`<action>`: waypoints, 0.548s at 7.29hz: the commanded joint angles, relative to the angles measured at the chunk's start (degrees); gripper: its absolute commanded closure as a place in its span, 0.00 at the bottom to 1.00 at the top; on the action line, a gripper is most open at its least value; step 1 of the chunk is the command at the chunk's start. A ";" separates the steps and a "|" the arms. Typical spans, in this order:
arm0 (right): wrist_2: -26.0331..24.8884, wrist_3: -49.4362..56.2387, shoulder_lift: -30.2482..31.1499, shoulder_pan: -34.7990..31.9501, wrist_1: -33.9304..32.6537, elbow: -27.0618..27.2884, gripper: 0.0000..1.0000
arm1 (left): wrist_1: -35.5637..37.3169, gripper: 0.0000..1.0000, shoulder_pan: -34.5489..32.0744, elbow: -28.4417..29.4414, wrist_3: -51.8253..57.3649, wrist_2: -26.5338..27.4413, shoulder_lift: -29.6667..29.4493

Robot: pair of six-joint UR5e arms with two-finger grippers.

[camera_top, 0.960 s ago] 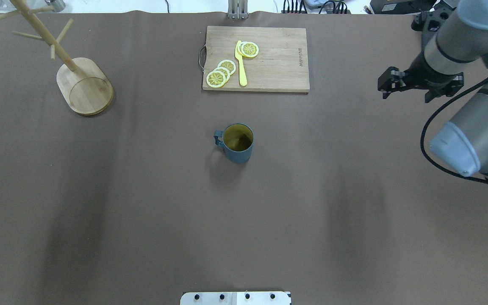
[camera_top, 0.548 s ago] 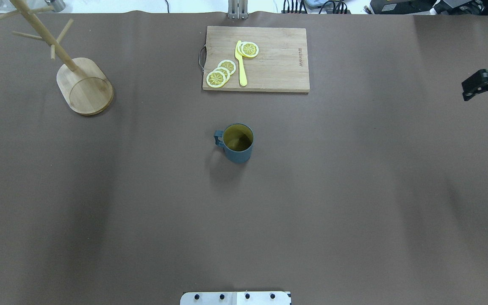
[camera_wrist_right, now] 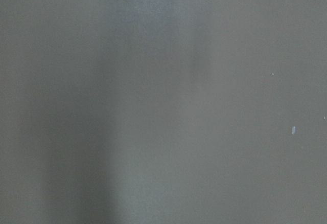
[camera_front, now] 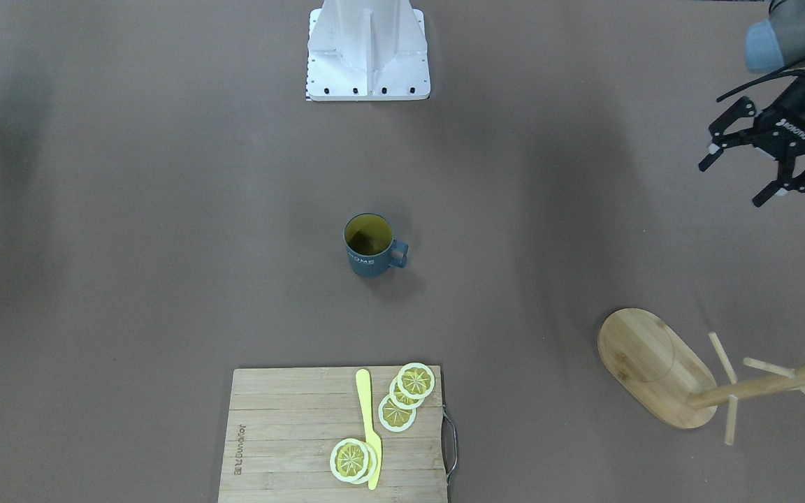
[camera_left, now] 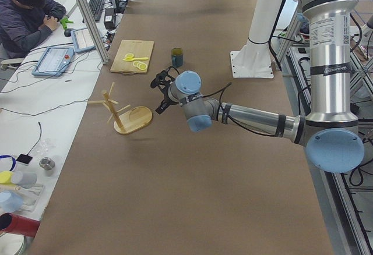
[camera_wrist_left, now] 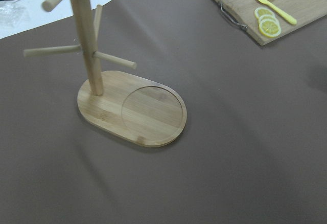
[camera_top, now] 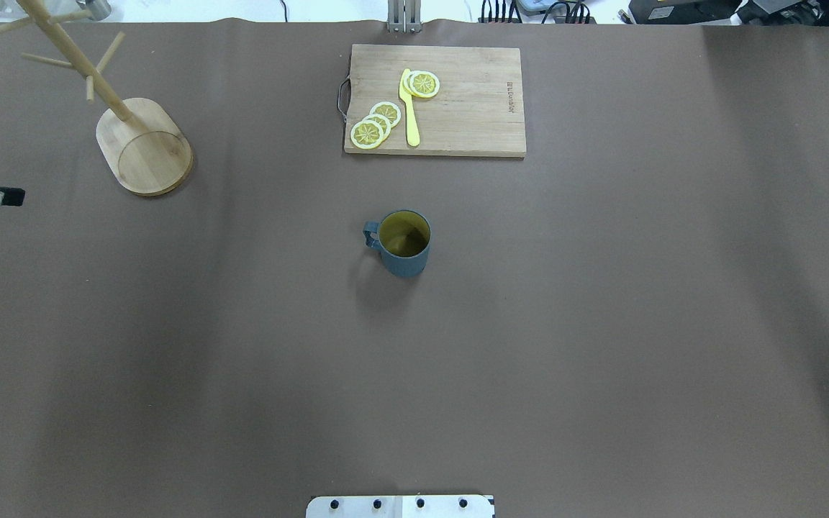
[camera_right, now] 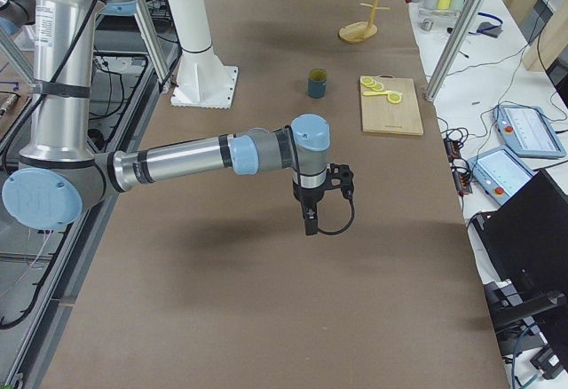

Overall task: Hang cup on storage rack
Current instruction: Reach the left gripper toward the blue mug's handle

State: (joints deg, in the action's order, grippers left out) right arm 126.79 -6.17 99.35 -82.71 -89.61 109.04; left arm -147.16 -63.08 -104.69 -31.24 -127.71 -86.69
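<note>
The cup (camera_top: 404, 244) stands upright near the middle of the table, well apart from the rack (camera_top: 145, 147) at the far left. Its handle (camera_top: 370, 235) is turned toward the robot's left. The left gripper (camera_front: 732, 183) hangs above the table near the rack, its jaws spread wide and empty. The right gripper (camera_right: 309, 220) shows only in the right side view, and it is open and empty.

The step in hand looks like the reach for the cup. It likely goes best with a pinch on the wall at the rim, on the side away from the handle. That leaves the loop free to slide over 1 of the thin angled pegs (camera_wrist_left: 115, 60). A centred, firm pinch should stop the cup swinging.

A plain brown mat (camera_top: 601, 324) covers the table. A cutting board (camera_top: 472, 108) at the far edge carries lemon slices (camera_top: 386, 113) and a yellow knife (camera_top: 409, 115). A person (camera_left: 26, 19) sits at a side desk.
</note>
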 commanded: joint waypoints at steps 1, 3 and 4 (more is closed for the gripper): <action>1.09 0.19 5.32 -3.84 7.33 -3.90 0.00 | 0.12 0.01 11.08 0.70 -5.40 9.29 -6.18; 1.27 0.54 7.60 -4.56 7.51 -4.01 0.00 | -0.40 0.02 16.82 8.41 -5.77 9.50 -14.34; 0.83 0.54 7.52 -4.56 7.08 -3.92 0.00 | -0.75 0.02 18.67 10.79 -5.77 12.02 -17.51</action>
State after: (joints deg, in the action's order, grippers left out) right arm 127.96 -5.72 106.38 -87.06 -82.37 105.12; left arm -147.51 -47.38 -97.54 -36.87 -117.89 -99.72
